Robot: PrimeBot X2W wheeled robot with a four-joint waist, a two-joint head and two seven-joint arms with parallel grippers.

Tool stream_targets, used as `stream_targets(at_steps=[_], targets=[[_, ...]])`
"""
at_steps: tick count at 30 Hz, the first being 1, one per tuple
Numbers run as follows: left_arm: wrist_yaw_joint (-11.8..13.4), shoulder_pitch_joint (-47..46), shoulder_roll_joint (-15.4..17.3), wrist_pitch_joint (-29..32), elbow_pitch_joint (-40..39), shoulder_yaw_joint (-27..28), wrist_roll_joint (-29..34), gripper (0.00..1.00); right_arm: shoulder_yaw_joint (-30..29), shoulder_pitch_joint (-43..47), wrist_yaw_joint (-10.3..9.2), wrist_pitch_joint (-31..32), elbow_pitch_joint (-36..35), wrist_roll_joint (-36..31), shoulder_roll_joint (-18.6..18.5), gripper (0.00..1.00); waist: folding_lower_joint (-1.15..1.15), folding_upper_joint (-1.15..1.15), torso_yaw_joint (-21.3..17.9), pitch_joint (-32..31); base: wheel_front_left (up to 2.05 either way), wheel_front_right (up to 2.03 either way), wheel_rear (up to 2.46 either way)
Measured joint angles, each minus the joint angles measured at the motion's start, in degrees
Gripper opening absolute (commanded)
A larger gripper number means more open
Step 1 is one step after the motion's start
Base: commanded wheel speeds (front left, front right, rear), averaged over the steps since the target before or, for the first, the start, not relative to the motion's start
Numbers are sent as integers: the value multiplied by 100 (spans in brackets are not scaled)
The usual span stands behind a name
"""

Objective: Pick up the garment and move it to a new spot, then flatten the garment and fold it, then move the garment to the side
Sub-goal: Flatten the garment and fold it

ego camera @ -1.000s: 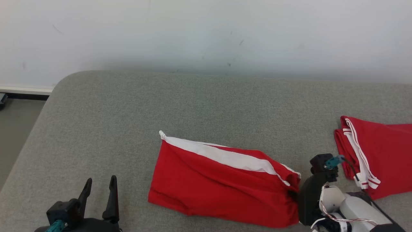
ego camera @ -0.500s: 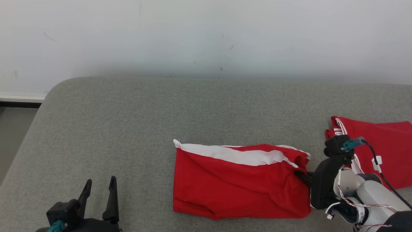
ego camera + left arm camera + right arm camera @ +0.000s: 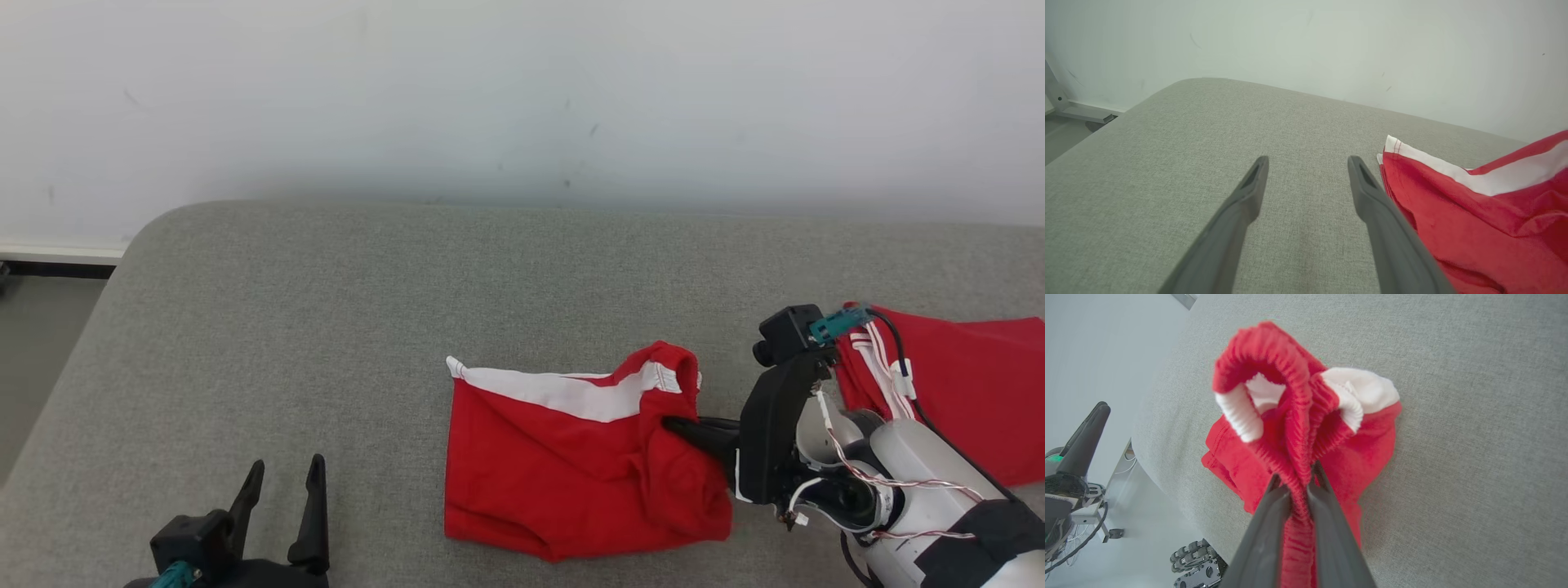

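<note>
Right gripper [image 3: 1295, 475] pinches the red garment [image 3: 555, 474] at its waistband, tips hidden in folds; left gripper [image 3: 286, 463], spread, sits left of it.

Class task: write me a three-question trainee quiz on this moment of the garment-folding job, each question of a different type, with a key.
1. True or false: the left gripper stands open above the grey fabric cushion, holding nothing.
2. Multiple choice: the right gripper is shut on A) the ribbed edge of the red garment with a white band; B) a loose cable; C) nothing.
3. Short answer: what lies on the cushion on the far side of the right arm?
Key: 1 true; 2 A; 3 a second red garment with white stripes.
</note>
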Motion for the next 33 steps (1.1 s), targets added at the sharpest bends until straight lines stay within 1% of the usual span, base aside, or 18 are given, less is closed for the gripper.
stream_targets(at_steps=[2,3,7,9,12,16,20,28,33], targets=[[-4,-8,-25,0,12,-9,0,100,21,-53,-30,96,32,73,96,0,0,0,43,17,0,0,0],[-45,-19,-32,0,24,-11,0,100,46,-90,-37,148,71,100,153,0,0,0,67,27,0,0,0],[-53,-64,-40,0,63,-18,0,100,112,-308,-180,296,299,103,370,0,0,0,168,73,0,0,0],[-97,-149,-52,0,88,-32,1,100,120,-449,-257,346,425,103,490,0,0,0,222,98,0,0,0],[-99,-229,-105,0,113,-68,49,100,169,-652,-333,437,635,103,633,0,0,0,307,128,0,0,0],[-146,-250,-198,0,198,-127,99,100,242,-777,-400,544,934,101,738,0,0,0,424,154,0,0,0],[-149,-286,-221,0,259,-130,99,100,279,-906,-481,590,1191,92,825,0,0,0,542,163,0,0,0],[-153,-316,-283,0,380,-147,99,100,333,-1072,-485,598,1528,92,1045,0,0,0,704,144,0,0,0],[-197,-365,-341,0,415,-167,100,100,379,-1112,-488,634,1753,66,1095,0,-1,0,810,125,0,0,0]])
